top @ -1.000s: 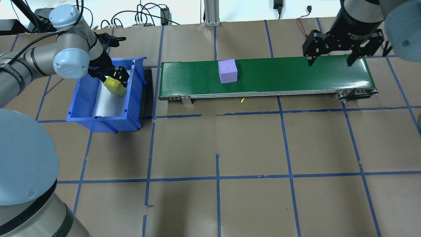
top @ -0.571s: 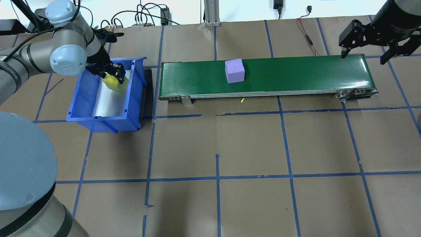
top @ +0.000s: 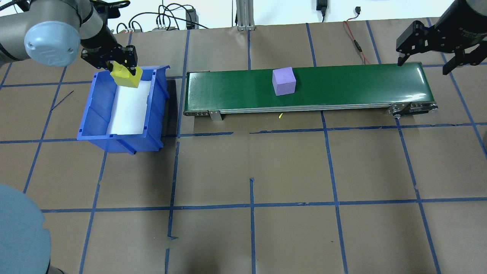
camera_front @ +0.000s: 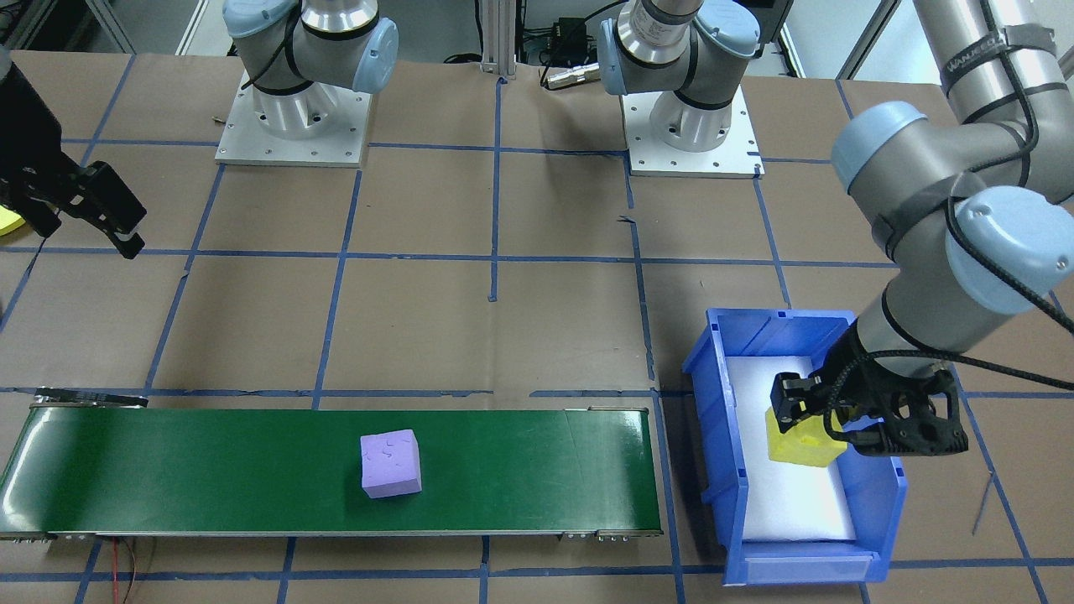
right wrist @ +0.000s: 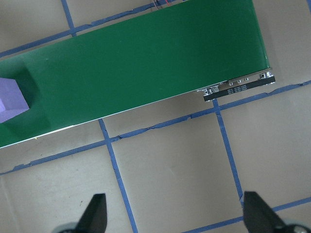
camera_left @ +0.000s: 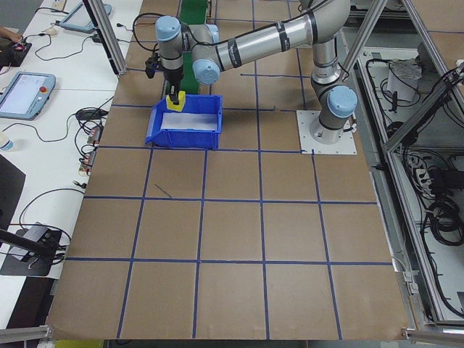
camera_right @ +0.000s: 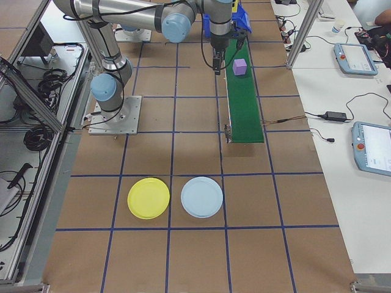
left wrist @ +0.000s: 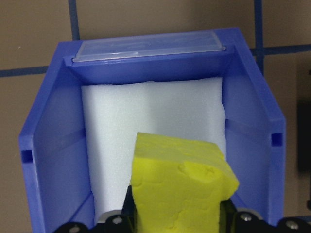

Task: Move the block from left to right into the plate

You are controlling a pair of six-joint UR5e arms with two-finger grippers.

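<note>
Brown-papered surface [top: 289,163] gridded in blue tape; left gripper [top: 122,67] jaws clamp the yellow block [top: 126,76]; right gripper [top: 426,62] jaws spread empty.

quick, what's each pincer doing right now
Left pincer: closed on the yellow foam cube, held above the blue plastic bin.
Right pincer: open, holding nothing, over the far end of the green conveyor belt.

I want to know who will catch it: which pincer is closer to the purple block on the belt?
The right pincer, open near the belt's far end. The purple block sits mid-belt; the left pincer is slightly farther, holding the yellow block over the blue bin.
</note>
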